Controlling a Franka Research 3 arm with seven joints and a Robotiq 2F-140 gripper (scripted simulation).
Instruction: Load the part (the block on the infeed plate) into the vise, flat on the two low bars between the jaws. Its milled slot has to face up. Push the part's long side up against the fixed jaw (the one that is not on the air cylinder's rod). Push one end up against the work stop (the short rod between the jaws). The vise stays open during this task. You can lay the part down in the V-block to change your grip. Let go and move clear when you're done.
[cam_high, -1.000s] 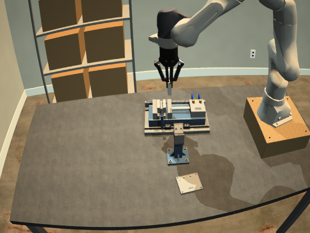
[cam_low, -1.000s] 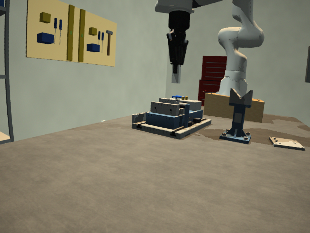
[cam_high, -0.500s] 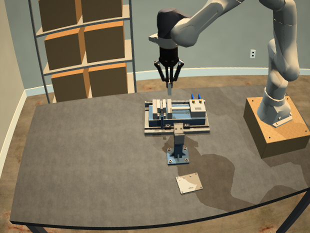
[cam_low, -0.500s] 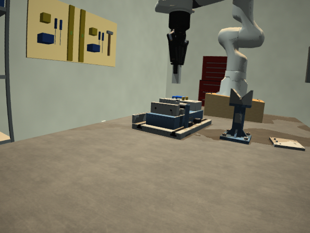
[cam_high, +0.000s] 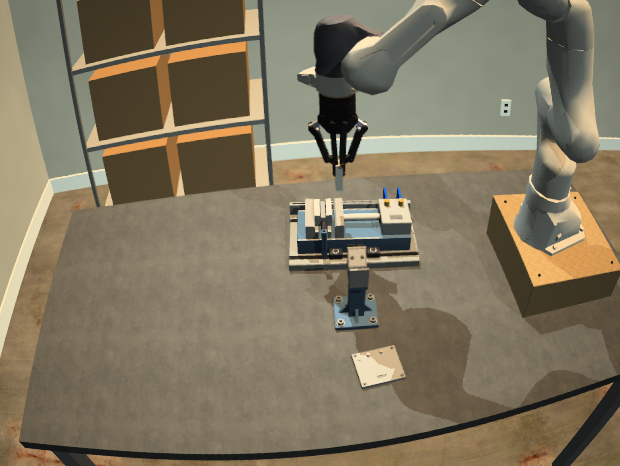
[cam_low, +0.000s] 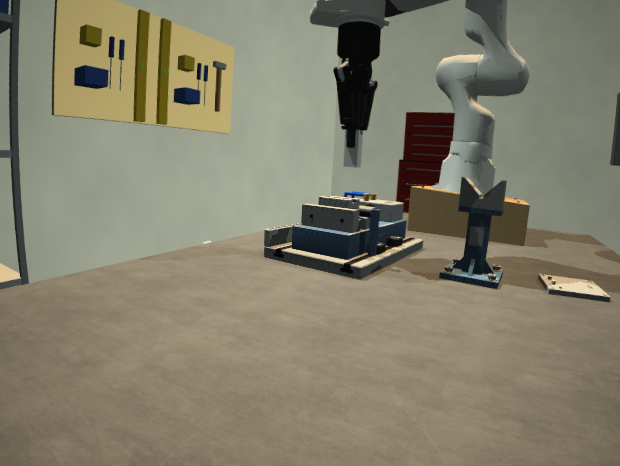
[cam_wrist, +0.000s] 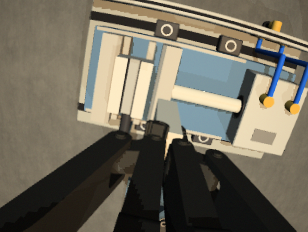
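Observation:
The part (cam_high: 328, 210) (cam_wrist: 141, 92) lies between the vise jaws, its grey milled slot facing up. Its long side appears to meet the fixed jaw (cam_high: 309, 222) (cam_wrist: 102, 75). A narrow gap separates it from the moving jaw (cam_high: 339, 222) (cam_wrist: 169, 70) on the cylinder's rod. The part's near end is close to the work stop (cam_high: 323, 224); the gripper hides that end in the wrist view, so contact cannot be told. My gripper (cam_high: 339, 180) (cam_low: 352, 157) (cam_wrist: 163, 115) is shut and empty, its grey finger blades together, pointing down high above the vise.
The V-block (cam_high: 357, 258) (cam_low: 482, 201) stands on its post in front of the vise. The infeed plate (cam_high: 378, 369) (cam_low: 576, 288) holds no part. The air cylinder (cam_high: 395, 225) (cam_wrist: 270, 117) with blue hoses is at the vise's right end.

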